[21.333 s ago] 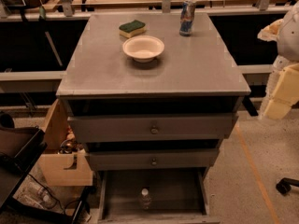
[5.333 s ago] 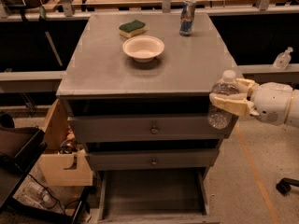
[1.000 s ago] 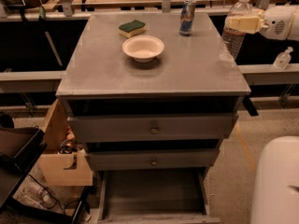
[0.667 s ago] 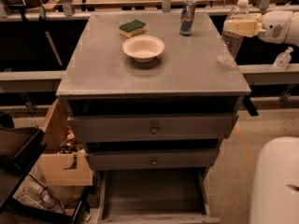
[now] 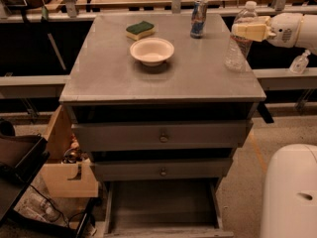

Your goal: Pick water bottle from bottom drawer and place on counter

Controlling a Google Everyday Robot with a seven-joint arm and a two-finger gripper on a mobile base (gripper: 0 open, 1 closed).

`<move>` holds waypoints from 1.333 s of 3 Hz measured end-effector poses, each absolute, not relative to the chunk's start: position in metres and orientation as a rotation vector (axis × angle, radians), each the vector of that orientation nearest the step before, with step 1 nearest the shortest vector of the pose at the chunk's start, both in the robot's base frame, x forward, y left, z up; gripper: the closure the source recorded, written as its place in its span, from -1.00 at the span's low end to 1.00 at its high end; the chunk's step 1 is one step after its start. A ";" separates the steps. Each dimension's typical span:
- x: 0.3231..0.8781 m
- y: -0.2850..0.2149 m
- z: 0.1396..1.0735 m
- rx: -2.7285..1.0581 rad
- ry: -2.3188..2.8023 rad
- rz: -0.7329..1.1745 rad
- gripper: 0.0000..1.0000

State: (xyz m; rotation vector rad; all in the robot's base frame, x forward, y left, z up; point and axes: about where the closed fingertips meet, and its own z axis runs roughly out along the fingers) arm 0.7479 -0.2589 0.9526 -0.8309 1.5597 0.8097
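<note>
The water bottle (image 5: 238,39), clear ribbed plastic with a white cap, stands upright at the right edge of the counter (image 5: 198,76), its base at the grey top. My gripper (image 5: 249,31) reaches in from the right, and its cream fingers (image 5: 252,31) are closed around the bottle's upper part. The bottom drawer (image 5: 163,205) is pulled open at the foot of the cabinet and its bare floor shows nothing in it.
On the counter are a white bowl (image 5: 152,50), a green-and-yellow sponge (image 5: 140,29) and a blue-and-silver can (image 5: 198,19). A small nozzle bottle (image 5: 299,63) stands on the right ledge. My white body (image 5: 290,192) fills the lower right. A cardboard box (image 5: 64,167) sits left of the cabinet.
My gripper, still holding the bottle, has moved a little left and down, bringing the bottle's base to the counter's right side. Earlier the bottle lay in the bottom drawer.
</note>
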 end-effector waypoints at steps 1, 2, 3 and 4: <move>0.749 -0.248 0.950 -0.858 1.559 0.823 1.00; 0.751 -0.235 0.948 -0.884 1.548 0.842 1.00; 0.753 -0.230 0.943 -0.886 1.538 0.862 1.00; 0.754 -0.240 0.933 -0.858 1.529 0.876 1.00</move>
